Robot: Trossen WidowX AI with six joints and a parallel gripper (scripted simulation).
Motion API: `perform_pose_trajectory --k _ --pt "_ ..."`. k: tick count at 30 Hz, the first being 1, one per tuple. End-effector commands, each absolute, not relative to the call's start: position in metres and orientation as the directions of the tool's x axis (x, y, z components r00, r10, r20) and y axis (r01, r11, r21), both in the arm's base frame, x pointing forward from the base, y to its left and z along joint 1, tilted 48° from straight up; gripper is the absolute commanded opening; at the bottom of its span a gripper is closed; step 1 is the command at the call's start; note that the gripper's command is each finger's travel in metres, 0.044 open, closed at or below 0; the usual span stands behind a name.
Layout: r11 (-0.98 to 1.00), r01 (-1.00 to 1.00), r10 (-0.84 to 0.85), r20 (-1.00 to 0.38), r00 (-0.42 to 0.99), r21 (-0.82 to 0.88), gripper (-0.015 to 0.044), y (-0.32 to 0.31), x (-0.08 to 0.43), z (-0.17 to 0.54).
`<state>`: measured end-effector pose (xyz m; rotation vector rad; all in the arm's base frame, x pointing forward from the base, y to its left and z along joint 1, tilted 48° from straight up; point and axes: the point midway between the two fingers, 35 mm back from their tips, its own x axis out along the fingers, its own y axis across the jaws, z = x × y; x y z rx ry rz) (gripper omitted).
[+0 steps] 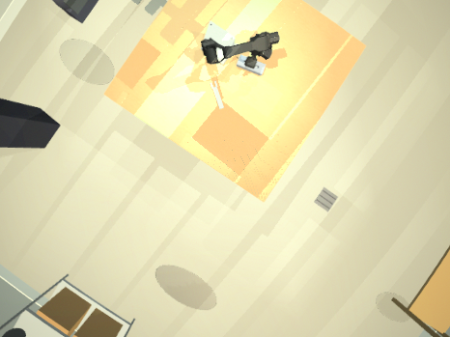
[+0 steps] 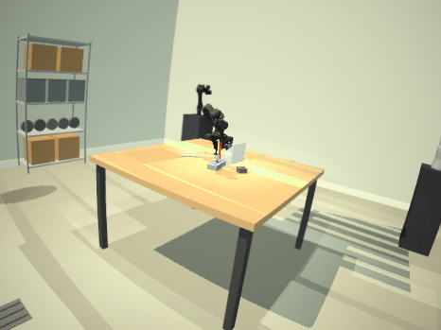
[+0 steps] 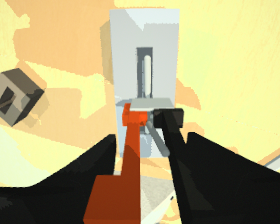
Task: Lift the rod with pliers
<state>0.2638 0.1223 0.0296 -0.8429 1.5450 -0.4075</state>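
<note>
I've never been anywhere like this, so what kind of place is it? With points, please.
Probably a robotics lab or workshop: a robot arm (image 1: 241, 48) (image 2: 215, 118) works over a wooden table (image 1: 231, 137) (image 2: 189, 189), with a storage rack (image 2: 89, 90) behind.

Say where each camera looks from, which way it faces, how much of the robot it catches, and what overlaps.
Top: high overhead, facing down at the table; shows the arm from above.
Exterior: off beyond a table corner, above tabletop height, facing across the table toward the walls and shelf; shows the arm from outside.
Wrist: on the arm, facing down past the gripper at the slotted block; only its black fingers show.
Shared: exterior and wrist both show the orange handle and block.
</note>
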Motion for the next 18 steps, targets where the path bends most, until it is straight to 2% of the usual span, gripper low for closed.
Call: perform_pose_trajectory --k 1,18 --pt "0.669 -0.264 -0.711 -0.702 0.047 -0.695 0.0103 0.125 0.266 0.037" --pt "0.672 -0.266 -0.703 -0.708 0.065 -0.691 0.0103 0.134 0.266 0.048"
